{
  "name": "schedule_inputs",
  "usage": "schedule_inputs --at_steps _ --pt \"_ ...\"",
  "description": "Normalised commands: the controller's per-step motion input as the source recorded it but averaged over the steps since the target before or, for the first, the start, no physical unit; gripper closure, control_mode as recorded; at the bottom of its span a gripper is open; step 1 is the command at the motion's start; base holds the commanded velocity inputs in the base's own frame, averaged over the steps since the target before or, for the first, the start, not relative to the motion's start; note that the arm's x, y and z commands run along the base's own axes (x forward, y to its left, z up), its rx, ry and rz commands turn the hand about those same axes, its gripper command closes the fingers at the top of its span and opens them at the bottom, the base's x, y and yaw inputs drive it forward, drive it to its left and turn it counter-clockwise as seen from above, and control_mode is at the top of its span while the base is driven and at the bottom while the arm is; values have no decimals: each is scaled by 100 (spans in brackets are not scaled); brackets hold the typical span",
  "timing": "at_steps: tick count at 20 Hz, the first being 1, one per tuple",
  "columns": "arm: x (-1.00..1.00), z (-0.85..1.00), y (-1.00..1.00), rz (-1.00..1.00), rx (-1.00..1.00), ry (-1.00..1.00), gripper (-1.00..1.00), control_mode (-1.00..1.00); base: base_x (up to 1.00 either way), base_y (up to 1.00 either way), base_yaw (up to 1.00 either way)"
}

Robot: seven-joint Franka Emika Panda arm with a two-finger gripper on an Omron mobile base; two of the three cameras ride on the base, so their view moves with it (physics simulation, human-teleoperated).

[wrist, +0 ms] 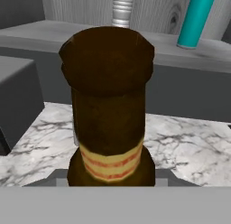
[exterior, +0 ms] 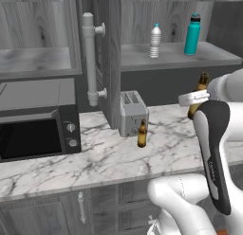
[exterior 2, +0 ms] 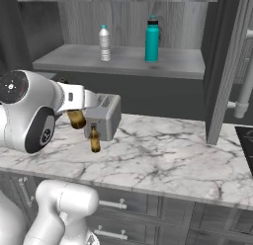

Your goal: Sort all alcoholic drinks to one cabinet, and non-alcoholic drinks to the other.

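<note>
In the hand view a beer bottle (wrist: pixel 108 110) stands close before the lens at frame centre: dark amber-brown glass, faceted and glossy, with a thick rounded lip at the top and a pale cream band with red stripes lower on the neck. No lettering can be read on that band. The tool (exterior: pixel 192 98) is closed on this bottle, holding it above the table at the right of the left base view, where its brown neck pokes up behind the white wrist; in the right base view its body (exterior 2: pixel 76 119) hangs under the hand at centre left.

The table (exterior: pixel 95 158) is white marble with grey veining, smooth and polished. On it, near frame centre of the left base view, the second beer bottle (exterior: pixel 142 133) stands upright just in front of a boxy grey toaster (exterior: pixel 132 113). A black microwave (exterior: pixel 38 130) sits at the left.

Farther back, on the grey shelf (exterior 2: pixel 123 61) of the open dark wood-grain cabinet (exterior: pixel 111 58), stand a clear ribbed water bottle (exterior: pixel 155 41) with a light blue cap and, to its right, a smooth teal flask (exterior: pixel 192 35) with a dark cap, well apart. The cabinet door carries a thick pale cylindrical handle (exterior: pixel 90 58).
</note>
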Motion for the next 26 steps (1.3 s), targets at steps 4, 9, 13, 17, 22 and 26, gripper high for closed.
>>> schedule_inputs --at_steps 4,9,13,17,22,26 --pt "-14 2 3 0 0 0 100 100 -13 2 0" --pt "0 0 0 0 0 0 100 100 -26 1 0" --pt "0 0 0 0 0 0 100 100 -32 0 0" --pt "0 0 0 0 0 0 100 100 -44 0 0" --pt "0 0 0 0 0 0 100 100 -60 0 0" --pt "0 0 0 0 0 0 100 100 -61 0 0"
